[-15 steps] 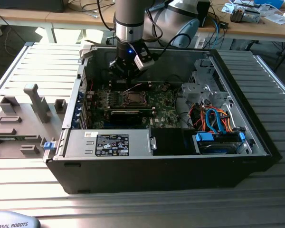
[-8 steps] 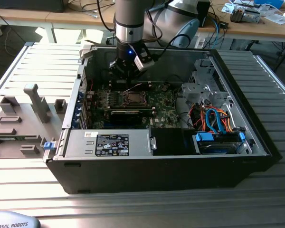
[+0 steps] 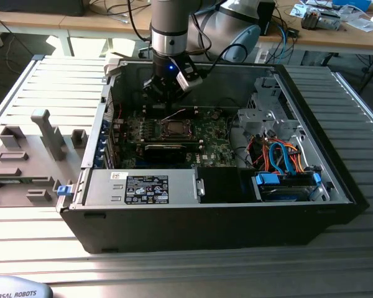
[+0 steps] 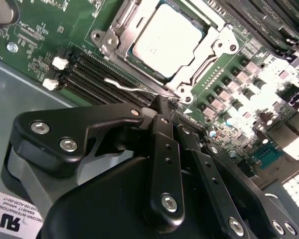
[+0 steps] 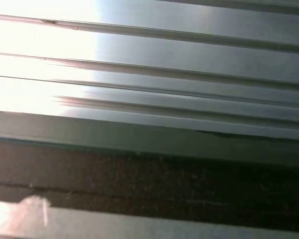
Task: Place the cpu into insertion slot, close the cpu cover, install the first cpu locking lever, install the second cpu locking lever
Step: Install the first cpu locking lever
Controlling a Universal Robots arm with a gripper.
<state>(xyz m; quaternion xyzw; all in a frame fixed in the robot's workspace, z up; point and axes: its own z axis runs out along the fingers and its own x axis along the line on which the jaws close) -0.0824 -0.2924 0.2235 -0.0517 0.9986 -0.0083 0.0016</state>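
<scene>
cpu (image 4: pixel 165 41) seated under cpu cover (image 4: pixel 202 59), tool (image 4: pixel 162 107) closed beside lever (image 4: pixel 127 85)

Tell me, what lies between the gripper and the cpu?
In the second wrist view, a thin silver lever and the cpu cover frame edge lie between the gripper and the cpu.

The label (image 3: pixel 147 189) on the power supply (image 3: pixel 99 186) is illegible.

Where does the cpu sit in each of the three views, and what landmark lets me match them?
Exterior view: the cpu lies in its socket on the motherboard, mid-case, just below the gripper.
Second wrist view: the cpu is near the top centre, framed by the cpu cover, beyond the gripper.
First wrist view: ribbed metal surface, no cpu.
Shared landmark: the silver socket frame around the chip.
</scene>
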